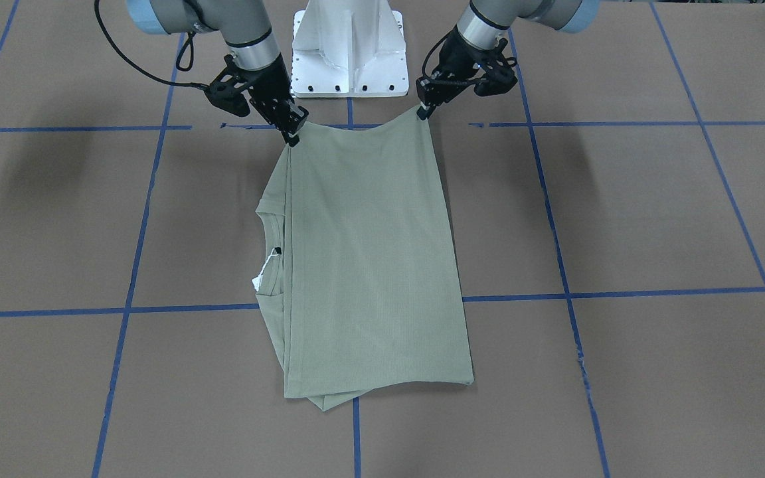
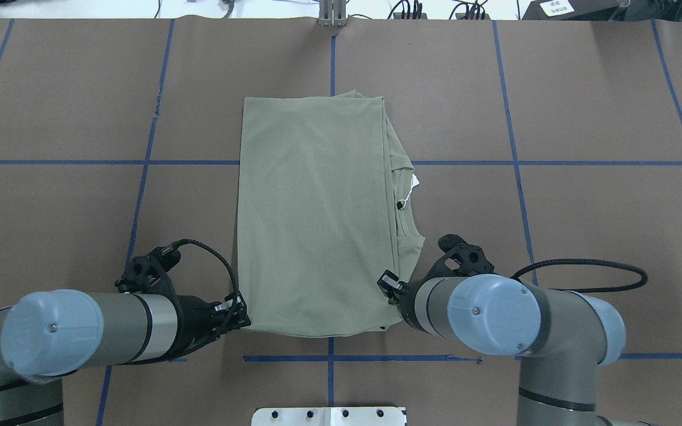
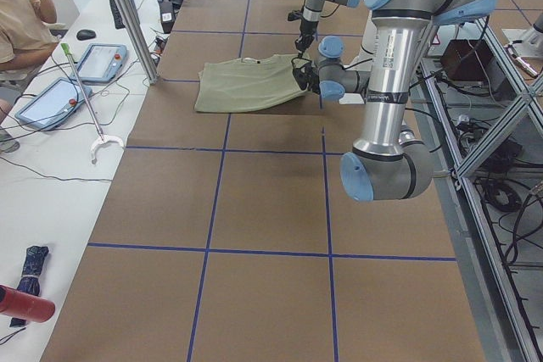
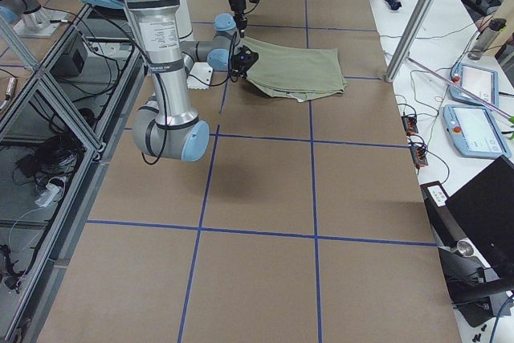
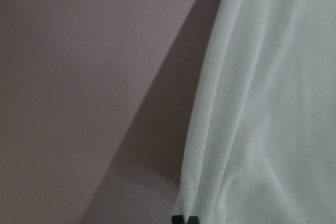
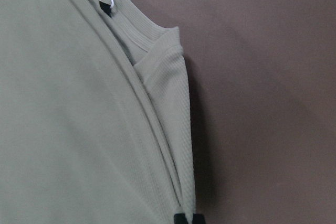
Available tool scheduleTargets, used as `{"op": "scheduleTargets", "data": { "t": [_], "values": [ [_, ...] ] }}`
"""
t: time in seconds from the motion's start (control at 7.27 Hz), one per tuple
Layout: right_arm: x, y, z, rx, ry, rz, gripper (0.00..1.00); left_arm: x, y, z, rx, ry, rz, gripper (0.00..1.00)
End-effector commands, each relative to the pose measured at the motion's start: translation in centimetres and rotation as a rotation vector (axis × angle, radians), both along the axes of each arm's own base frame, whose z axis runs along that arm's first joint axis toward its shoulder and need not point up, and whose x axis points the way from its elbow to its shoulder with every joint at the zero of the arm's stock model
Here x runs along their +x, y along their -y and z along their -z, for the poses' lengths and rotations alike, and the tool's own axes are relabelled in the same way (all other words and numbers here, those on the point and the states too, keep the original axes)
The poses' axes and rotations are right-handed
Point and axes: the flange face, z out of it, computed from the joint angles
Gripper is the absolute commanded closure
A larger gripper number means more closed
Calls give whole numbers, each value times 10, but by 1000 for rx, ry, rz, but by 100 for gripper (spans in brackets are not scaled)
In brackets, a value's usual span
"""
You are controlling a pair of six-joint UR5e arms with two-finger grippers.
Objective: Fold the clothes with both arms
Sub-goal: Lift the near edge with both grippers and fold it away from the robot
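Pinching the two near corners of the pale green shirt (image 1: 369, 265), one with the left gripper (image 1: 424, 110) and one with the right gripper (image 1: 291, 137). Had both sets of jaws closed down almost completely, with just a thin bite of knit between the tips in each wrist view. Lay mostly flat on the desk (image 1: 621, 219), folded into a long panel stretching away from the robot's base, with the ribbed neckline (image 1: 275, 229) and white neck tag (image 1: 261, 273) showing along the right arm's side. Appeared raised only at the near edge, sagging between the two grips.

Looked ready for carrying that edge over toward the far end. Risked losing a corner from so shallow a bite, most likely on the right, given the stacked layers there, perhaps only partly caught. Risked a skewed fold too, from one arm travelling faster or higher than the other. Could also have dragged the whole panel across the desk if pulled low rather than lifted clear
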Motion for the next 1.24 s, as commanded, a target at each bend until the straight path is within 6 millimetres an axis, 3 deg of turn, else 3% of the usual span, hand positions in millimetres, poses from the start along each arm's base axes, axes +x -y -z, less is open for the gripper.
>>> {"op": "scheduleTargets", "data": {
  "t": [0.0, 0.14, 0.28, 0.41, 0.55, 0.83, 1.1],
  "values": [
    [49, 10, 30, 26, 80, -47, 100, -50, 8, 52, -6, -97, 5, 100],
    [67, 57, 35, 36, 80, -136, 100, -67, 54, 67, 21, -103, 81, 100],
    [64, 107, 48, 30, 75, -203, 100, -62, 101, 69, 53, -72, 122, 100],
    [54, 162, 49, 3, 50, -227, 100, -50, 140, 59, 91, -16, 150, 100],
    [39, 204, 49, 3, 7, -236, 100, -50, 175, 46, 132, 35, 180, 100],
    [0, 277, 41, -19, 2, -267, 100, -37, 220, 21, 163, 115, 200, 100],
    [-19, 312, 18, -23, 3, -280, 100, -19, 252, -16, 177, 116, 222, 100]
  ]
}}
